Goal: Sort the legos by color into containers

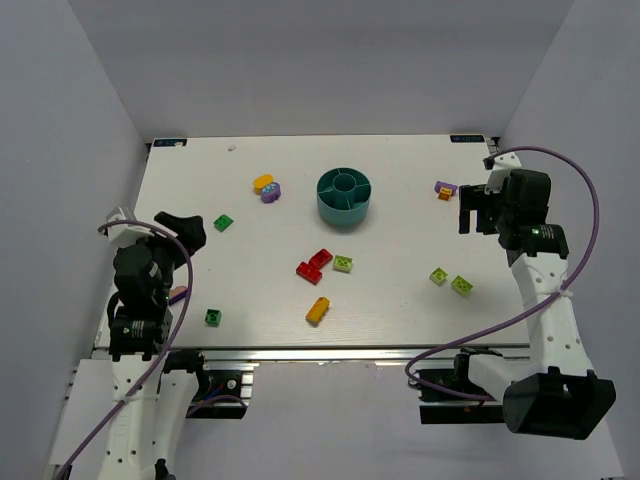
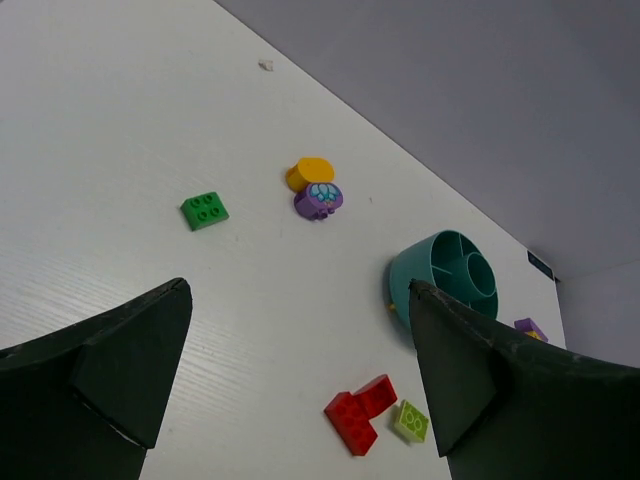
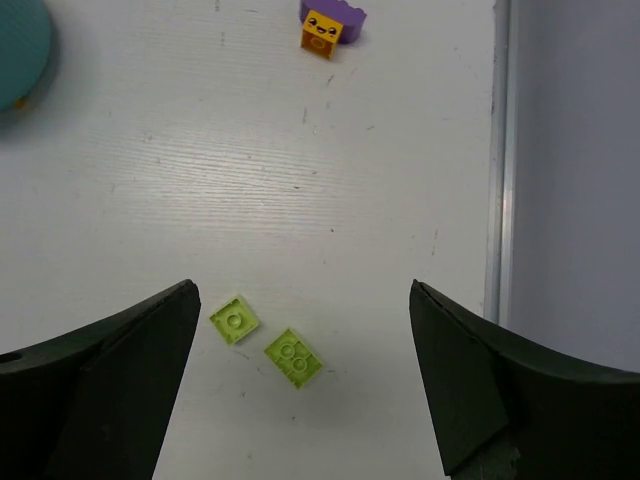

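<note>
The teal dish stands at the back middle of the table, its compartments showing no bricks. Legos lie scattered: a yellow and a purple one left of the dish, a green one, red ones beside a lime one, a yellow-orange one, and a dark green one. My left gripper is open and holds nothing, with the red legos ahead of it. My right gripper is open over two lime legos.
A purple brick with a small orange face brick sits near the table's right edge. The metal edge rail runs close to the right gripper. Grey walls enclose the table on three sides.
</note>
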You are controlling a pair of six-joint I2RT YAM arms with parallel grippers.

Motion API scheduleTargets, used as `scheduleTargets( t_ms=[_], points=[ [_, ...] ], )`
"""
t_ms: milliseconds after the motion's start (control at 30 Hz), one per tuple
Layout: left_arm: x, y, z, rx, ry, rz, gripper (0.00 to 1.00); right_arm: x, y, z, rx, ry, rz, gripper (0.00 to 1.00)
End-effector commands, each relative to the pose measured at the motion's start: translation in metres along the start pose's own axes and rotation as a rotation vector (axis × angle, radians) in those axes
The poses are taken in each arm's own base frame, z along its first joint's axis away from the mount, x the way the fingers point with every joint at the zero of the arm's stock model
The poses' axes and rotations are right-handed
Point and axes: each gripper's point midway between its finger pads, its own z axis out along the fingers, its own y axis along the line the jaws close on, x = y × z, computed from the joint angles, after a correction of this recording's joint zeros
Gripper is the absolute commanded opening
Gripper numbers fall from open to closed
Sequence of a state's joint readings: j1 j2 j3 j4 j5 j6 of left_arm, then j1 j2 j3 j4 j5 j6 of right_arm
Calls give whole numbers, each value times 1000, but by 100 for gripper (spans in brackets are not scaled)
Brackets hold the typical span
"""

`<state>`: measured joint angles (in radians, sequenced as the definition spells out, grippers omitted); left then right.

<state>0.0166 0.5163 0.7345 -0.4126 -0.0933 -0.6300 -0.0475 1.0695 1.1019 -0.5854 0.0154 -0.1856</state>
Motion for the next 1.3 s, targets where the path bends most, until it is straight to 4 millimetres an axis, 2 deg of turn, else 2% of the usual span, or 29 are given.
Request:
scheduleTargets(
  t_ms=[0,67,100,133,167,200,267,367,433,467,500,533,567,600,633,667,700,733,767,800,833,867,900,1000,1100,1267],
  points=[
    [8,0,-9,0,50,-8,98,-8,16,-10,-96,-30,-17,90],
    [9,-2,-11,15,57,-6,98,-3,30,-16,-193,-30,-112,90],
    [13,-6,-13,38,72,-4,98,-4,51,-28,-317,-70,-165,90],
    [13,-7,-14,51,72,-4,98,-2,61,-34,-382,-90,-228,90],
    [15,-7,-15,58,75,2,98,14,74,-41,-466,-78,-296,90],
    [19,-6,-15,61,81,4,98,15,87,-56,-564,-169,-469,90],
    [23,-10,-18,91,98,-6,98,30,98,-67,-618,-239,-616,90],
    [27,-11,-19,102,109,-6,94,40,107,-72,-645,-310,-680,90],
    [31,-10,-19,102,130,5,72,49,116,-79,-698,-342,-738,90],
    [35,-8,-17,98,147,10,57,51,119,-80,-713,-333,-715,90],
    [40,-5,-17,83,166,11,25,52,121,-77,-729,-300,-648,89],
    [42,-2,-17,71,180,13,11,56,122,-75,-749,-269,-630,88],
    [48,1,-15,56,205,17,2,61,123,-73,-771,-224,-597,75],
    [54,5,-16,38,232,18,0,68,118,-56,-758,-130,-536,67],
    [57,8,-15,28,247,24,1,71,116,-49,-742,-57,-440,50],
    [60,9,-15,22,264,27,8,75,112,-41,-725,-6,-404,43],
    [67,13,-15,6,294,29,19,86,107,-27,-710,86,-366,39],
    [70,15,-15,1,307,31,42,87,104,-20,-693,118,-347,39],
    [74,16,-15,-2,324,32,53,90,102,-14,-670,159,-300,54],
    [79,17,-15,-1,349,30,62,98,92,0,-605,225,-287,69],
    [82,18,-15,0,361,28,68,96,86,11,-553,229,-282,83],
    [86,18,-15,3,375,25,75,101,82,17,-514,260,-267,89],
    [92,19,-15,5,395,21,76,109,71,26,-453,315,-268,89],
    [98,23,-13,-7,411,11,78,129,59,34,-386,427,-243,89],
    [98,23,-9,-16,409,-3,79,145,55,39,-355,495,-221,89],
    [104,23,-3,-19,431,-29,79,144,73,52,-411,444,-330,89]
  ],
)
